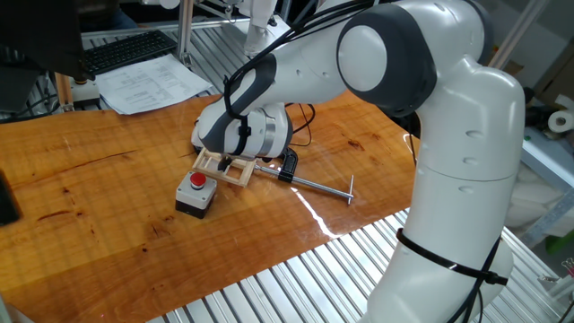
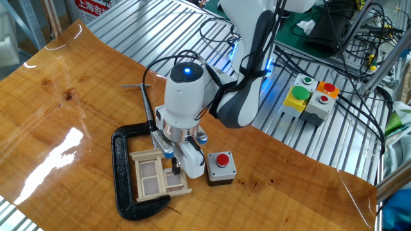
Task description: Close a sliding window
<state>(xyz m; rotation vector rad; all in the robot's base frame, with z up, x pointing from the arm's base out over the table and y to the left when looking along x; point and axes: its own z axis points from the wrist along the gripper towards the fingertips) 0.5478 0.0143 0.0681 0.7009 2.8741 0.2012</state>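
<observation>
Sliding window: small pale unpainted wooden rectangular frame (image 2: pixel 156 177) with two panes split by a crossbar, lying flat on the table, sitting inside the opening of the clamp; in one fixed view showing as a pale wooden frame with openings, partly under the wrist.

Gripper: white two-finger gripper (image 2: pixel 175 168) pointing down at the window's edge nearest the button box, a dark fingertip (image 2: pixel 175 171) seeming to be touching the frame there; fingers closed; in one fixed view (image 1: pixel 230 163) mostly hiding behind the white housing.

Clamp: black metal C-clamp (image 2: pixel 122 168) lying flat, wrapping around the window on three sides; long screw rod with a crossbar handle (image 1: pixel 325 187) sticking out across the table.

Button box: grey box with a round red button (image 2: pixel 221 166) on top, sitting just beside the window and the gripper; also showing in one fixed view (image 1: pixel 195 192).

Table: glossy orange-brown wooden tabletop (image 2: pixel 58 122), resting on a ribbed metal surface (image 1: pixel 296 278).

Arm: white Franka arm with dark grey joints (image 1: pixel 448 135), bending down over the window, a blue light glowing on the wrist top (image 2: pixel 187 72).

Switch boxes: grey boxes with green, yellow, orange and red buttons (image 2: pixel 307 97), sitting on the ribbed metal, well apart from the window.

Desk items: black keyboard (image 1: pixel 126 49) and printed papers (image 1: pixel 152 85), lying beyond the table's far edge.
</observation>
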